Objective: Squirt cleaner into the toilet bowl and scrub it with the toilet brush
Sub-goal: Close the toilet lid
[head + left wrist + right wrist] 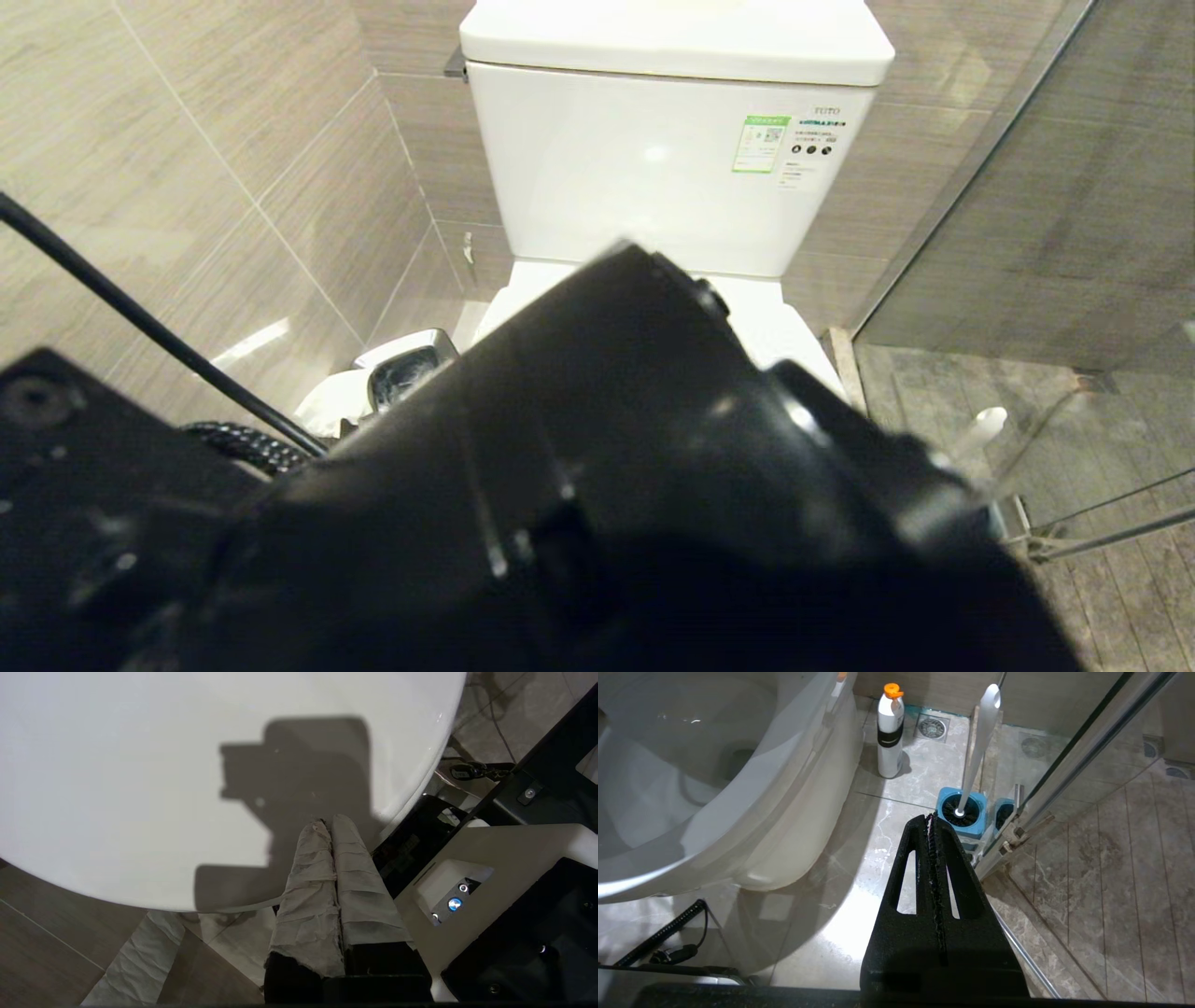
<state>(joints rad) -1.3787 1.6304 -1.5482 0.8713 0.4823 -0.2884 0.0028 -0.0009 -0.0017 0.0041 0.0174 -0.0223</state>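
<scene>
Standing in its blue holder, the toilet brush [981, 737] looks light, stiff and slick; grip mid-handle, frame top. Right gripper [931, 817] hangs closed, empty.

Black arm housing [597, 467] with cables, left claw [332, 821] with 2 cloth-wrapped fingers (grey, creased), right claw [930, 817] slotted black.

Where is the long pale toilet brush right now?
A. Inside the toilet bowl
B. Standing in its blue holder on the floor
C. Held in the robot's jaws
B: the long pale toilet brush stands upright in its square blue holder on the floor, beside the glass door.
</scene>
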